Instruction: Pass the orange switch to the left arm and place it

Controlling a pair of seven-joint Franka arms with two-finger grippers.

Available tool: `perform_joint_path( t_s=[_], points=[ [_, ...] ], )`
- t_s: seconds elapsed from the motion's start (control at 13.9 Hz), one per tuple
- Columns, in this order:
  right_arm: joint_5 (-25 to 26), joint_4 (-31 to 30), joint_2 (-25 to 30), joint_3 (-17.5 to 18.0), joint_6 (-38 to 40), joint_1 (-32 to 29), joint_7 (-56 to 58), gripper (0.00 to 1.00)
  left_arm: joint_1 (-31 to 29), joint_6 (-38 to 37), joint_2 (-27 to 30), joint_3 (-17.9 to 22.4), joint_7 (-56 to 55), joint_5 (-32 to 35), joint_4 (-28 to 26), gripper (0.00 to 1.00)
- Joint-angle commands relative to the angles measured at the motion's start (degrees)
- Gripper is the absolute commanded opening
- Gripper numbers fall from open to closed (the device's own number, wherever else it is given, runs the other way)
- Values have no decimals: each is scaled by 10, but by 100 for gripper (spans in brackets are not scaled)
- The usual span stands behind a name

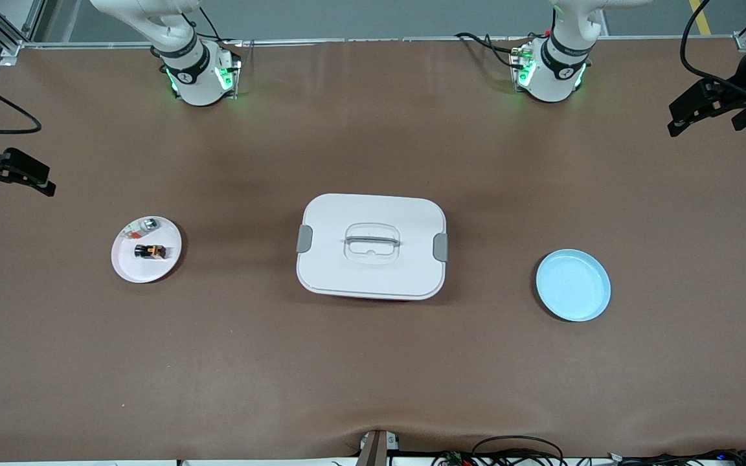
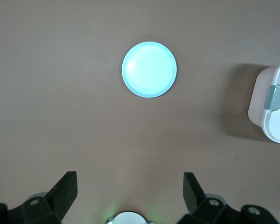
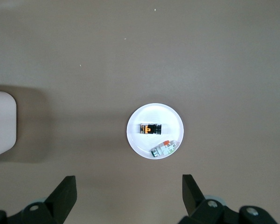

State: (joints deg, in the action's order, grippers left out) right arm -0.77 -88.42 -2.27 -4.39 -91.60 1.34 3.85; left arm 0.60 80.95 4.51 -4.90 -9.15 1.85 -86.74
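With the box parked between the plates, both arms wait high: right claw and left claw spread, orange switch untouched.

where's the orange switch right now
The orange switch lies on the white plate toward the right arm's end of the table, beside a small silver-green item.
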Motion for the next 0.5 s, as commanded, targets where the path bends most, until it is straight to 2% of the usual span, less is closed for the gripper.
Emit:
perform_joint_path(
  t_s=[0.0,0.22,0.43],
  points=[
    [4,-4,-5,-1,5,1,0,100,-3,-8,-8,2,11,-5,16,100],
    [5,-8,-30,-3,-1,-6,-1,100,-4,-8,-7,2,5,-3,16,100],
    [7,-53,-38,-3,-39,-10,3,100,-13,-8,-8,2,8,0,15,100]
  ],
)
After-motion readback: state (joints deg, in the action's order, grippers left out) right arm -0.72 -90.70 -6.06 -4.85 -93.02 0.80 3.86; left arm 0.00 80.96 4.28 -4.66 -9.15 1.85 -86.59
